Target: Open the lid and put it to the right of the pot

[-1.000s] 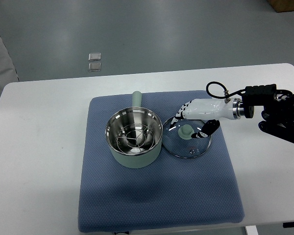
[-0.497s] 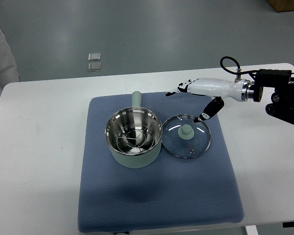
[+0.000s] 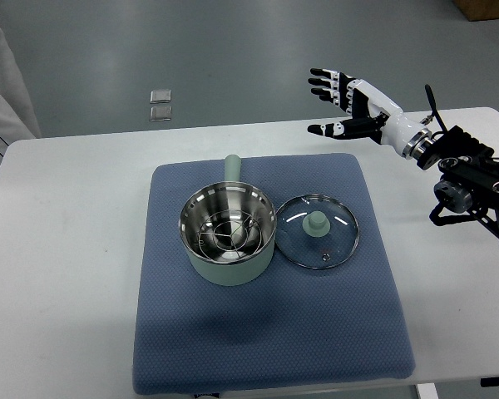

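while the round glass lid with a steel rim and pale green knob (image 3: pixel 318 230) lies flat on the blue quilted mat (image 3: pixel 266 332), it is seen just to the right of the pale green pot with a steel steamer insert (image 3: pixel 227 233), its rim close against the pot's wall, though whether the two touch cannot be told. the pot is uncovered, its short green handle pointing away toward the far edge of the white tabletop (image 3: pixel 66 249). from this arrangement the task is judged to be essentially done, the lid being off and set where it is asked for.

the right hand (image 3: pixel 343 106) is held high and well apart from the lid, over the far edge of the tabletop, its fingers spread wide and nothing gripped. no left hand is seen.

as for handling, the lid is judged rigid and fairly light, but the glass pane is likely brittle and smooth, so a knock against the steel pot or a drop onto the bare tabletop is to be avoided. the knob at the centre is taken as the only sensible hold: it stands proud of the glass and can be pinched from above, whereas the thin rim lies flush to the mat and offers little purchase. the soft mat is expected to cushion it and keep it from sliding.
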You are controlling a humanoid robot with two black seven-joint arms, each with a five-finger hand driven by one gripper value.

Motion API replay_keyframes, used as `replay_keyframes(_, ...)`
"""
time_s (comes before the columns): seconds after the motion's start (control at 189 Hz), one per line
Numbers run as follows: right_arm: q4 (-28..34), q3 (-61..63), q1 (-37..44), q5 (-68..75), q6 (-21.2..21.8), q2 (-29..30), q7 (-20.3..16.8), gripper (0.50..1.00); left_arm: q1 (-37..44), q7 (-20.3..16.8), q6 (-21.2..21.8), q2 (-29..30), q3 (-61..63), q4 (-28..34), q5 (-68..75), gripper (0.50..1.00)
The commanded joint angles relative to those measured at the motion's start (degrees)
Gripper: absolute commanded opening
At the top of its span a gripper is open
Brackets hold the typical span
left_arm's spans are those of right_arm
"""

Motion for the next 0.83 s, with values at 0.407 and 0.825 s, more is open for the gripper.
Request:
replay_keyframes(0.407, -5.4, 8.5, -7.3, 24.6, -2.1, 6.6, -5.2, 0.928, 0.0, 0.0, 0.0, 0.0, 0.0, 0.0, 0.0, 1.0)
replay_keyframes(0.825, -5.6, 8.8, -7.6, 24.0, -4.3, 7.3, -4.8, 0.93, 0.0, 0.0, 0.0, 0.0, 0.0, 0.0, 0.0, 1.0)
